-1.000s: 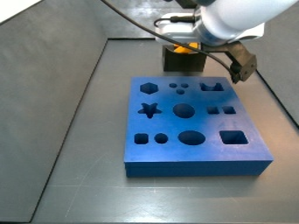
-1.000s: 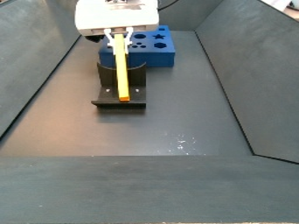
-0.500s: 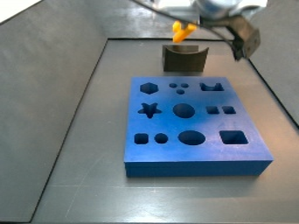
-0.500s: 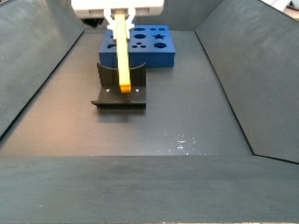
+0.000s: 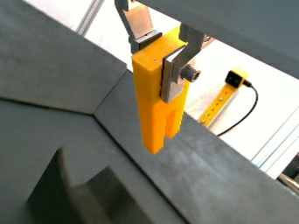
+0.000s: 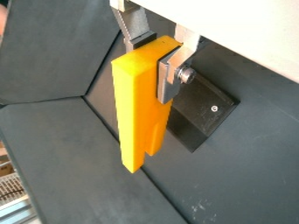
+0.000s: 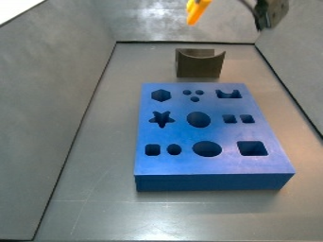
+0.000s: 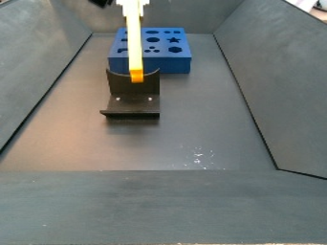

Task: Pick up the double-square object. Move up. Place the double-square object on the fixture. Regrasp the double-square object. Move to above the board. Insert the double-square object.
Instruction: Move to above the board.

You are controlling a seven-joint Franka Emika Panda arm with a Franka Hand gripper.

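Observation:
My gripper (image 5: 162,52) is shut on the upper end of the double-square object (image 5: 158,98), a slim orange-yellow block hanging upright with its notched end down. Both wrist views show the silver fingers (image 6: 176,68) clamped on its sides. In a side view the block (image 8: 133,38) hangs well above the fixture (image 8: 132,97), clear of its scooped top. In a side view only the block's lower tip (image 7: 195,9) shows at the top edge, above the fixture (image 7: 198,62). The gripper itself is mostly out of both side views. The blue board (image 7: 209,132) with its cut-out holes lies flat beside the fixture.
The grey floor tray (image 8: 192,144) has sloped walls (image 7: 63,95) on both sides. A dark part of the wrist (image 7: 267,14) hangs at the top right above the fixture. The fixture's base plate (image 6: 205,109) shows behind the block.
The gripper has risen straight up with the block, lifting it off the fixture; the gripper has mostly left both side views at the top.

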